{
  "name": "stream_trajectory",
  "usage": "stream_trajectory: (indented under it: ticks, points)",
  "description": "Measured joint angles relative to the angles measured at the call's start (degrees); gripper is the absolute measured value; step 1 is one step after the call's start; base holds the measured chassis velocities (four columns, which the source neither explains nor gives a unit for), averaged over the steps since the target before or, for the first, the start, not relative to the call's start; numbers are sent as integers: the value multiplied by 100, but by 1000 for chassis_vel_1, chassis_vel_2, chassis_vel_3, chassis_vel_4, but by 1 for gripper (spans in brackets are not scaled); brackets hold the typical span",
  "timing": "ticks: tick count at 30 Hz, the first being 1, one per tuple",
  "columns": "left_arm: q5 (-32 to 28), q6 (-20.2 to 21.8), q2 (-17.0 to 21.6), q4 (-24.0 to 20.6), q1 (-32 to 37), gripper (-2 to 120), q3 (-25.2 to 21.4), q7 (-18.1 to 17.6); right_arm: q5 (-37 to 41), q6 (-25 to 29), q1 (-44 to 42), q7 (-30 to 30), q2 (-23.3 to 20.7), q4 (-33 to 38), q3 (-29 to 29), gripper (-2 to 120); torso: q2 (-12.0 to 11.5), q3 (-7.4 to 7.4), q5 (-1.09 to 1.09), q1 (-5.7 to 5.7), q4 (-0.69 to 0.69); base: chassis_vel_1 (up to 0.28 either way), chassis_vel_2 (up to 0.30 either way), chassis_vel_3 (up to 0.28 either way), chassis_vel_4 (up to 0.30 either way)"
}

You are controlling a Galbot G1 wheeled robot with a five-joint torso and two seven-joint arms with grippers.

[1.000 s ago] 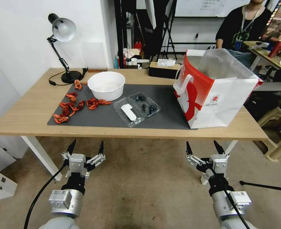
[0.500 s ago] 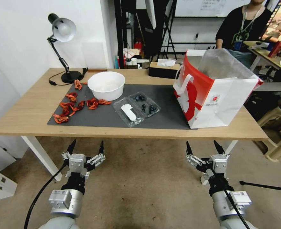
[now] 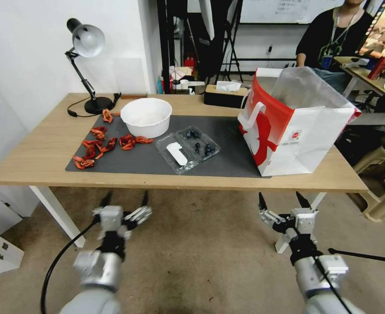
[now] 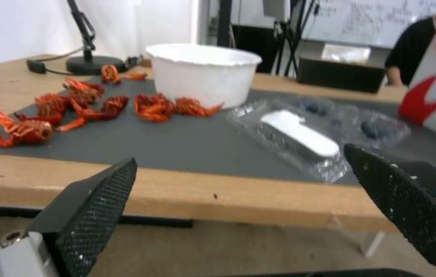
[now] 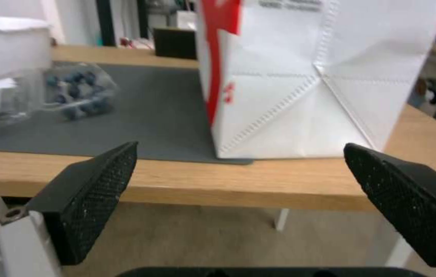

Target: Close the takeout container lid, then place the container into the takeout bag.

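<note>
We start at the left of the table (image 3: pixel 35 168), where the lamp (image 3: pixel 85 41) stands at the back left corner and red crayfish (image 3: pixel 92 148) lie scattered across the left end of the dark mat (image 3: pixel 227 161). Just beyond them sits the white bowl (image 3: pixel 146 117), toward the back edge.

Mid-mat we find the takeout container (image 3: pixel 187 149), lying open and flat. Its lid (image 3: pixel 176 153), with the white label facing up, is the half nearer the front edge; the blueberry half is farther back and to the right. We judge it light, thin and springy, likely to skate on the mat and crumple if squeezed. The sensible hold looks like the lid's free edge for folding it over, then the stiffer rims across the short sides for lifting.

At the right end stands the takeout bag (image 3: pixel 297 126), upright, mouth open, well apart from the container. It looks soft-walled and easy to tip.

Now the arms. The left gripper (image 3: pixel 125 201) is held above table height in front of the front edge, out over the floor, pointed roughly level toward the table, fingers spread wide and holding nothing. The right gripper (image 3: pixel 284 201) takes the same pose in front of the front edge before the bag, fingers likewise wide apart and empty. The lid is not yet closed.
</note>
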Motion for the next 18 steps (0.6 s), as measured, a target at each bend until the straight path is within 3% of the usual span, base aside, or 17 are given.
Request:
stream_trajectory:
  ticks: [2,4,16,18]
  points:
    - [-34,-146,-13,45,3,100,-33,-26,181,-489,157,-37,-26,85,184,100,0,0,-3,0,1,0,0,0,0]
    - [-43,-209,-13,51,10,100,-45,-32,331,-625,224,-49,-57,110,256,100,0,0,-3,0,-1,0,0,0,0]
    - [-91,-545,19,49,21,100,-223,-3,1264,-719,663,309,-607,294,-124,100,0,0,-3,0,2,0,0,0,0]
    - [-119,-518,66,68,-39,100,-222,20,1370,-738,758,398,-732,313,-199,100,0,-1,-4,0,-5,0,0,0,0]
